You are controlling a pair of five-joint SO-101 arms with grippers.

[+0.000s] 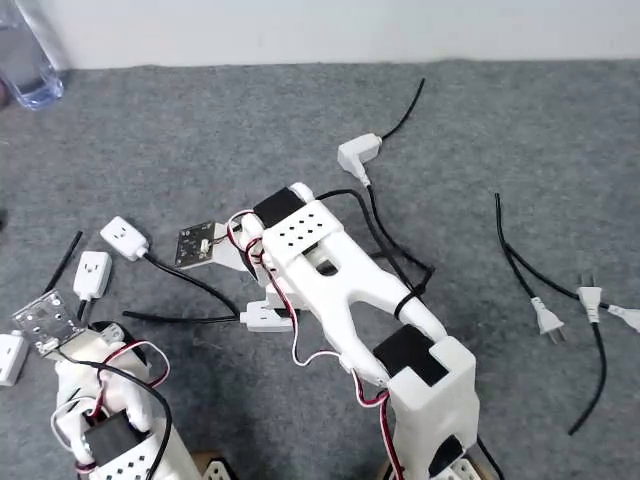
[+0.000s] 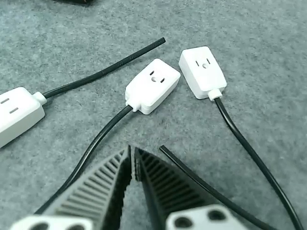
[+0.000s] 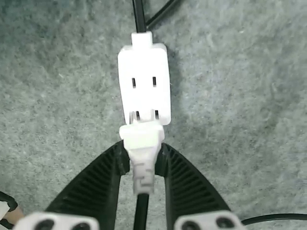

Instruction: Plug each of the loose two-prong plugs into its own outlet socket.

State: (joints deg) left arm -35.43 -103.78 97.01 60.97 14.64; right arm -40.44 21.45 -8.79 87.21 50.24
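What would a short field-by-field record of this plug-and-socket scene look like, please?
Right gripper: fingers shut on white plug
Plug prongs: at the nearer slot pair of socket block, metal showing
Left gripper: fingers shut, empty, above grey carpet
Unused sockets by it: nearer socket; farther socket
Unplugged: loose plug and second loose plug, lying away from both arms

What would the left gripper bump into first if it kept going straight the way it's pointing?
Probably the middle white socket, lying straight ahead of the left gripper on the grey carpet. If the gripper is angled down, it might touch carpet first; depth is unclear.
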